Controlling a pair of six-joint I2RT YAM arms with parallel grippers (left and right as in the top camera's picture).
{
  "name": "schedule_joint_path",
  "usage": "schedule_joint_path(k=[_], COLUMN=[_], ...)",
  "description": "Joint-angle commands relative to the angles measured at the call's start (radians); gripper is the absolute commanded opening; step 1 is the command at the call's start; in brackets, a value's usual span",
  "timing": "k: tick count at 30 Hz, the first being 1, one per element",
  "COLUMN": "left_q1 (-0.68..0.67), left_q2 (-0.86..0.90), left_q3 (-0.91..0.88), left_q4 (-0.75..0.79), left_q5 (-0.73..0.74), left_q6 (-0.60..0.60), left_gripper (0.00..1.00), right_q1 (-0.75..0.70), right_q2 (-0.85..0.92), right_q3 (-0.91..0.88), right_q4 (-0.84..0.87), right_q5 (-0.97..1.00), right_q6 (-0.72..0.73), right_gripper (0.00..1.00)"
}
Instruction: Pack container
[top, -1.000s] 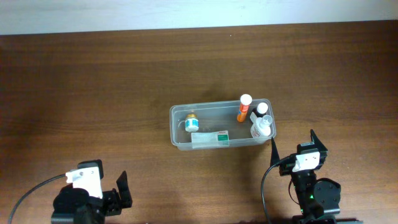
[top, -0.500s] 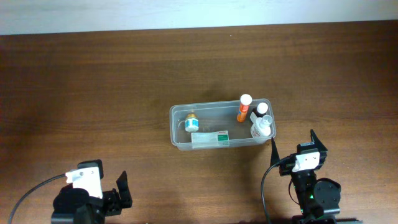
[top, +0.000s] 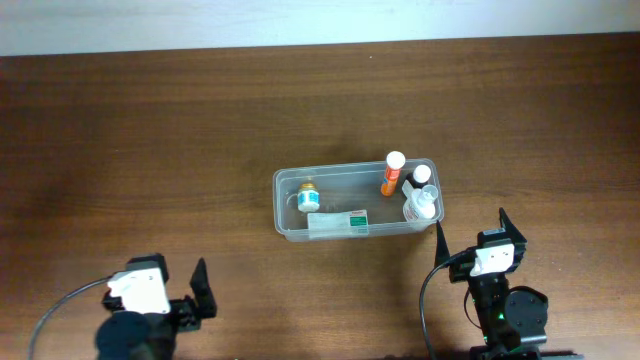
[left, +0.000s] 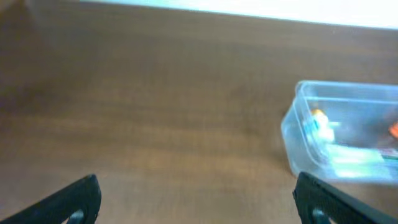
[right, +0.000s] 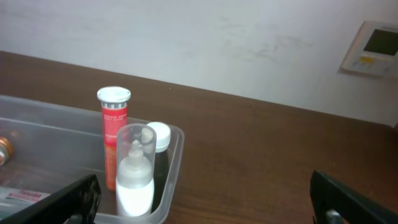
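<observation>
The container (top: 283, 208) is a clear shallow tub at the table's middle. It holds a small blue-labelled bottle (top: 309, 197), a flat green-and-white pack (top: 338, 222), an orange tube with a white cap (top: 391, 173), a white spray bottle (top: 420, 206) and a white-capped dark bottle (top: 422, 175). My left gripper (top: 168, 284) is open and empty near the front left edge, far from the tub. In the left wrist view the gripper (left: 199, 205) faces bare wood, with the tub (left: 291, 127) at the right. My right gripper (top: 472, 232) is open and empty just in front of the tub's right end (right: 179, 144).
A white wall runs along the table's far edge (right: 205, 43), with a small wall panel (right: 372, 40) at the right. Bare wood surrounds the tub (top: 150, 130).
The left wrist has shifted slightly near the front edge, and its visible finger now points a little further up. The right arm and the tub's contents have not moved.
</observation>
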Motion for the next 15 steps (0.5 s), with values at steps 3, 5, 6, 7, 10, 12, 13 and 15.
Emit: schedule_joint_path(k=[3,5,6,7,10,12,13,15], left_q1=[0.005,0.005,0.005,0.005,0.003,0.003,0.004,0.003], left_q2=[-0.143,-0.176,-0.189,-0.188,-0.188,-0.188,-0.188,-0.188], left_q3=[-0.325,-0.427,-0.474,-0.518,-0.577,-0.576,-0.576,-0.576], left_q4=[0.319,0.495,0.582,0.666,0.791,0.795,0.795,0.795], left_q5=[0.011,0.012,0.012,0.013,0.046,0.046,0.046,0.046], left_q6=[-0.008,-0.009,-0.009,-0.009,-0.009,-0.009,-0.009,-0.009], left_gripper=[0.99,0.99,0.99,0.99,0.99,1.00,0.99,1.00], right_q1=[0.001,0.001,0.001,0.001,0.001,0.001,0.001,0.001], right_q2=[-0.002,-0.002,-0.002,-0.002,-0.002,-0.002,-0.002,-0.002], right_q3=[-0.005,-0.005,-0.005,-0.005,-0.005,-0.005,-0.005,-0.005], right_q4=[-0.005,-0.005,-0.005,-0.005,-0.005,-0.005,-0.005,-0.005], right_q5=[0.002,0.002,0.002,0.002,0.002,0.002,0.002,0.002], right_q6=[0.001,0.001,0.001,0.001,0.001,0.001,0.001,0.001], right_gripper=[0.98,0.99,0.98,0.98,0.98,0.98,0.98,0.98])
